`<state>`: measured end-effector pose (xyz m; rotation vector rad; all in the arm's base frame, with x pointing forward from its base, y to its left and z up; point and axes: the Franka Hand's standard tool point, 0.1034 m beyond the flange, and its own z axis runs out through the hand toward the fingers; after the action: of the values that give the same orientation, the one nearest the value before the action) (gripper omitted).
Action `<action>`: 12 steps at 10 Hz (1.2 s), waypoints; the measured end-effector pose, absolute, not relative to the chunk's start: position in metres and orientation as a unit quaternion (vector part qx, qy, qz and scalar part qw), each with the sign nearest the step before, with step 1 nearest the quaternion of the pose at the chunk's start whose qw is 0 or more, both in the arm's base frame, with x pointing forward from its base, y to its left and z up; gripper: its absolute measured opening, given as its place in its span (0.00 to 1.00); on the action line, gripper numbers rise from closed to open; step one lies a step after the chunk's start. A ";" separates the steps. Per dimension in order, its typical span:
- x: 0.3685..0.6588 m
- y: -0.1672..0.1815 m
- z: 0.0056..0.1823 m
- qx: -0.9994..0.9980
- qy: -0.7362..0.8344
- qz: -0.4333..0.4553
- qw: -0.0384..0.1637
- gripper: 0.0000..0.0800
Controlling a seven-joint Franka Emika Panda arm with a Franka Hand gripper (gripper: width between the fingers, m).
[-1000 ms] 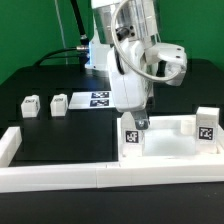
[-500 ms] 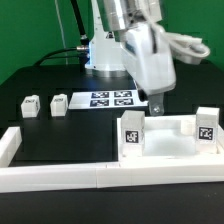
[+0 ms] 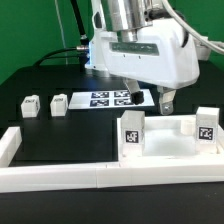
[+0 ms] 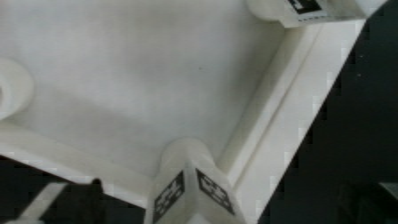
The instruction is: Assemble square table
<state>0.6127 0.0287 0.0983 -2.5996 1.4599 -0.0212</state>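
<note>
The gripper [image 3: 149, 99] hung above the tabletop [image 3: 172, 148] with its dark fingers [image 3: 166, 100] spread wide and nothing between them.

The white tabletop lay on the black table [image 3: 60, 135] toward the exterior view's right, just behind the white border wall [image 3: 100, 176]. A near leg [image 3: 132, 134] stood upright at its corner on the exterior view's left, and a far leg [image 3: 207, 126] stood upright at the corner on the right. Each showed a square black-and-white tag on the face turned to the camera.

Two loose legs [image 3: 30, 105] [image 3: 58, 102] sat side by side on the black table at the exterior view's left, well apart from the tabletop, each with a small tag. The marker board [image 3: 112, 98] lay flat behind, under the arm, and showed two rows of black square patterns.

The wrist view looked down into the tabletop [image 4: 143, 80]. It showed the raised rim [image 4: 285, 90], a rounded corner socket [image 4: 9, 95], and one upright leg [image 4: 196, 190] with tags on two faces. All the markings seen were coded patterns rather than letters.
</note>
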 end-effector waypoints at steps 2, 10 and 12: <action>0.596 0.023 0.093 -0.917 0.392 -0.015 0.071 0.81; 0.581 -0.005 0.065 -0.998 0.026 -0.042 0.025 0.81; 0.580 -0.007 0.062 -0.999 0.027 -0.039 0.024 0.81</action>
<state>0.5803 -0.0068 0.0618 -3.0900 0.0845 -0.1217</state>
